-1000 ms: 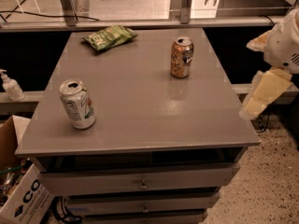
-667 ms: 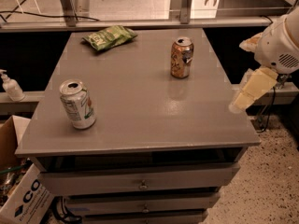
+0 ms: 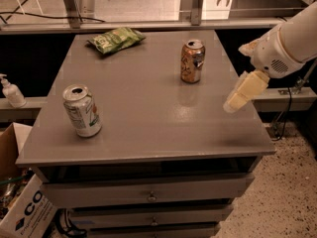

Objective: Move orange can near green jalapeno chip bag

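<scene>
The drawers (image 3: pixel 148 195) sit nearest, under the table (image 3: pixel 148 133), with a box (image 3: pixel 25 214) on the floor at lower left. On the table's front left stands the white can (image 3: pixel 82 110), upright, its top facing the camera; it is not the one wanted. A bottle (image 3: pixel 11 90) stands on a ledge off the left edge.

Farther in, at the table's right edge, the gripper (image 3: pixel 242 92) hangs from its white arm. It points down and inward, above the surface and apart from everything. I cannot tell from this angle whether it is spread or closed, and nothing shows in it.

Beyond it and to its left, the orange can (image 3: pixel 192 61) stands upright and untouched on the right half of the table, toward the back. Farthest, at the back left, lies the bag (image 3: pixel 115 38), flat and crinkled. It is well apart from the orange can, with bare table between them.

The orange can is probably light. Its thin wall should take a moderate pinch but would dent under a hard one, and its smooth side looks slippery. I cannot tell whether it is full. The best hold is likely from the side, across the middle of the body, so it neither tips nor slides. The bag is soft, so the can should go down beside it, not on it.
</scene>
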